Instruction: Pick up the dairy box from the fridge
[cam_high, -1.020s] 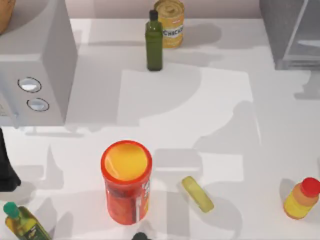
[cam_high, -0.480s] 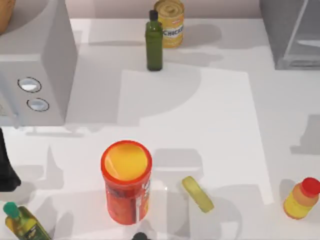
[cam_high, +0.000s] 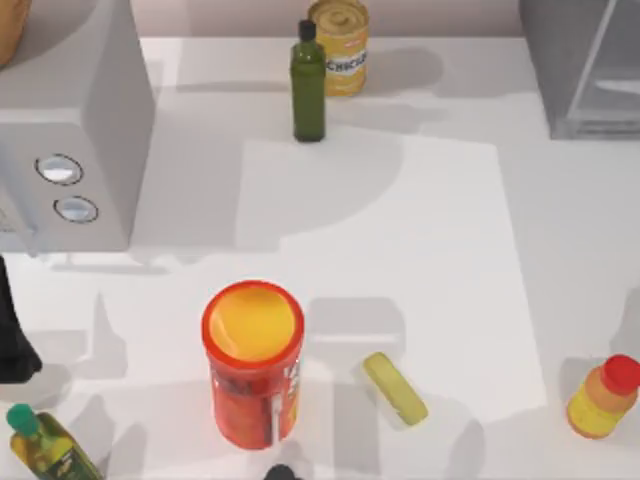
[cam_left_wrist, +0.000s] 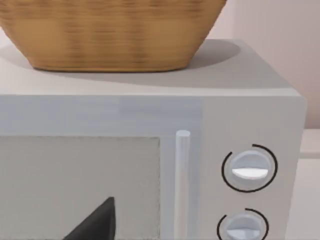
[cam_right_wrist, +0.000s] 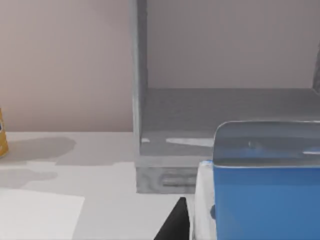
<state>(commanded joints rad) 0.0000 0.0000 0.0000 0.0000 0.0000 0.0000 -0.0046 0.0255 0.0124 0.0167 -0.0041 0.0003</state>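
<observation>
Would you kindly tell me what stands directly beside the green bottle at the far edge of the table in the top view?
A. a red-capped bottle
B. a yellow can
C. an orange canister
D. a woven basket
B: in the top view, the yellow can stands right next to the green bottle at the far side of the table, while the other things are elsewhere.
</observation>
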